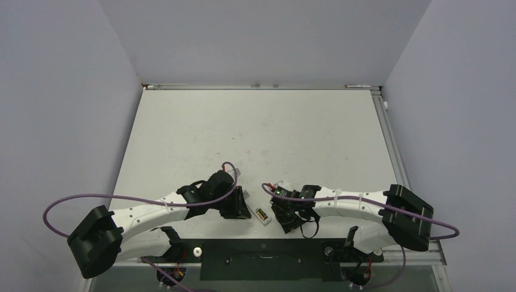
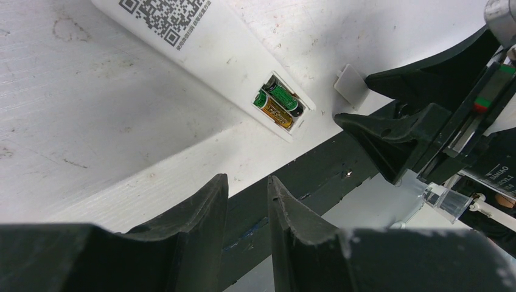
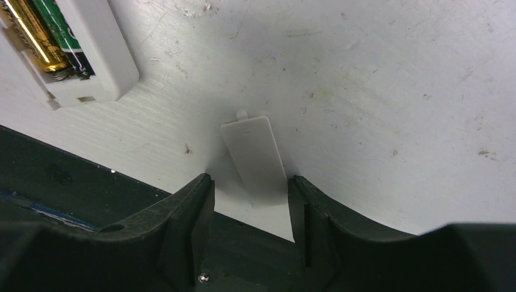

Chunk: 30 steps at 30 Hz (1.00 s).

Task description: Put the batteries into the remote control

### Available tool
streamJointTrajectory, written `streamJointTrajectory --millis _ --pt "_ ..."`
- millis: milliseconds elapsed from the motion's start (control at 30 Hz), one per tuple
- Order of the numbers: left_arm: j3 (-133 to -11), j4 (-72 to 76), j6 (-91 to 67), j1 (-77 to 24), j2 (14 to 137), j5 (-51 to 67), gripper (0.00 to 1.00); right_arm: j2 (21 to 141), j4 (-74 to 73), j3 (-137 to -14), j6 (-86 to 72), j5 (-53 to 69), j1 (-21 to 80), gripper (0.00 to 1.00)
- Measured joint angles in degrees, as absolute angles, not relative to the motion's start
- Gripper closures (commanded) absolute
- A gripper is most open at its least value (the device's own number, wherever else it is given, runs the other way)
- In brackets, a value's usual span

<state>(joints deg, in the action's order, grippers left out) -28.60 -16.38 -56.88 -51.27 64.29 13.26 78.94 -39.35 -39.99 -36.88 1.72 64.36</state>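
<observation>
Down at the right gripper [image 3: 252,207], the jaws stand moderately apart and straddle the near end of a small white battery cover [image 3: 254,155]. The cover lies flat on the table [image 3: 395,91] with its little tab pointing away from the fingers. The right finger sits just beside the cover's edge and a sliver of gap shows on the left side, so nothing is clamped. Beyond those fingertips, up and to the left in the right wrist view, the open end of the remote control [image 2: 225,55] shows, well clear of the jaws. The batteries [image 2: 278,103] are both seated in its recess, side by side: one gold, one dark with a green wrap. The left gripper [image 2: 245,204] has its jaws drawn narrow, with only a slim gap between the fingers, and holds nothing. It hangs over the white table top, behind the black strip [image 2: 304,176] along the table's near edge, and the remote's battery end lies beyond its tips, apart from them. A QR code [image 2: 164,18] is printed on the remote's face farther along from the recess. From above, the remote lies recess-up between the two grippers, close to the near edge, the left gripper just to its left and the right gripper just to its right.
</observation>
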Motion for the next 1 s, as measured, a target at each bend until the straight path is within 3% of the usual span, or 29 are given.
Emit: streamJointTrajectory --millis 633,867,1000 --pt "-28.6 -16.4 -56.9 -51.3 64.3 13.2 0.73 79.5 -38.2 -40.2 -38.2 -1.9 65.7 0.70" --pt "-28.6 -16.4 -56.9 -51.3 65.5 13.2 0.73 79.4 -37.2 -40.1 -40.3 -2.8 67.4 0.91" --pt "-28.6 -16.4 -56.9 -51.3 65.6 13.2 0.73 79.4 -36.9 -40.0 -41.8 -3.8 68.5 0.92"
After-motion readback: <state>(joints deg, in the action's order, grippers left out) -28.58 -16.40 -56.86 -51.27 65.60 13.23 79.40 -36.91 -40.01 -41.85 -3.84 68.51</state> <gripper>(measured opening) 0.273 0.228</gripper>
